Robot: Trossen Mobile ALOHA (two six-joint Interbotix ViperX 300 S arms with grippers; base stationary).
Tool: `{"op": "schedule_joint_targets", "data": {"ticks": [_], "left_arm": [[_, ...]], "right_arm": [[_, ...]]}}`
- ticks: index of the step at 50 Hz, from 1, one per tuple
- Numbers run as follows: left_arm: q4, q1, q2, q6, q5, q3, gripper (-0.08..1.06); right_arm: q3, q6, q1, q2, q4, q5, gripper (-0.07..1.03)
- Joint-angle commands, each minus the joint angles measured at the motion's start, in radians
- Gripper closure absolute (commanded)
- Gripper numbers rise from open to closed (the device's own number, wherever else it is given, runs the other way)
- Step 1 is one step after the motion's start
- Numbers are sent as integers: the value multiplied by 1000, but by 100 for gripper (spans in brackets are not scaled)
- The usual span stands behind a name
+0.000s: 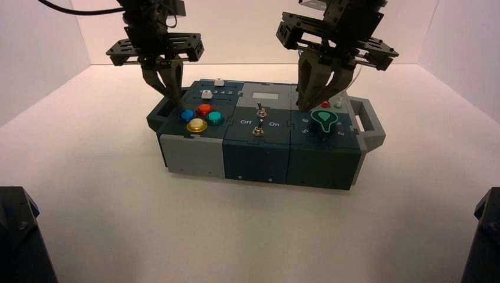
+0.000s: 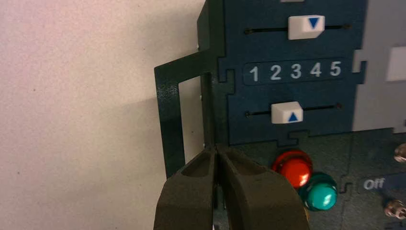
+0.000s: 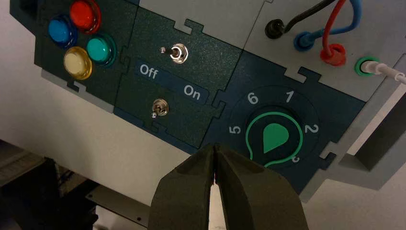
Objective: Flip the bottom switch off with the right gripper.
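High view: the right gripper (image 1: 311,105) hangs over the box (image 1: 259,156) behind the green knob (image 1: 324,119), fingers pressed together at the tips. Right wrist view confirms those fingers (image 3: 249,191) closed, with only a sliver of a gap near the tips. The bottom switch (image 3: 159,107), a small silver toggle, sits in the box's middle panel toward the front edge, just below the "Off"/"On" lettering (image 3: 170,81); its twin, the upper toggle (image 3: 177,52), stands behind it. Gripper and switch are well apart, no contact. Lever position cannot be read with confidence.

The left gripper (image 1: 169,89) rests at the box's left rear, near the handle (image 2: 172,120) and beside the sliders (image 2: 286,113), fingers pressed together, idle.

Assessment: approach is not yet complete. Recommended practice: keep the fingers closed to form one narrow tip, bring it forward and down to the "On" side of the lever, then push sideways toward "Off". Keep clear of the upper toggle and the knob.
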Motion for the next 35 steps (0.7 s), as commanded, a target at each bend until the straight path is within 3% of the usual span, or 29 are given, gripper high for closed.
{"op": "schedule_joint_targets", "data": {"ticks": [1, 16, 28, 35], "left_arm": [[11, 8, 6, 2, -9, -29, 101], [63, 46, 17, 2, 2, -28, 101], [69, 52, 32, 5, -3, -28, 101], [69, 52, 52, 12, -6, -31, 101]], "right_arm": [[-26, 6, 3, -6, 5, 2, 98], [-32, 8, 9, 15, 14, 3, 98], [-80, 21, 71, 86, 21, 6, 98], [-117, 54, 110, 143, 20, 11, 98]]}}
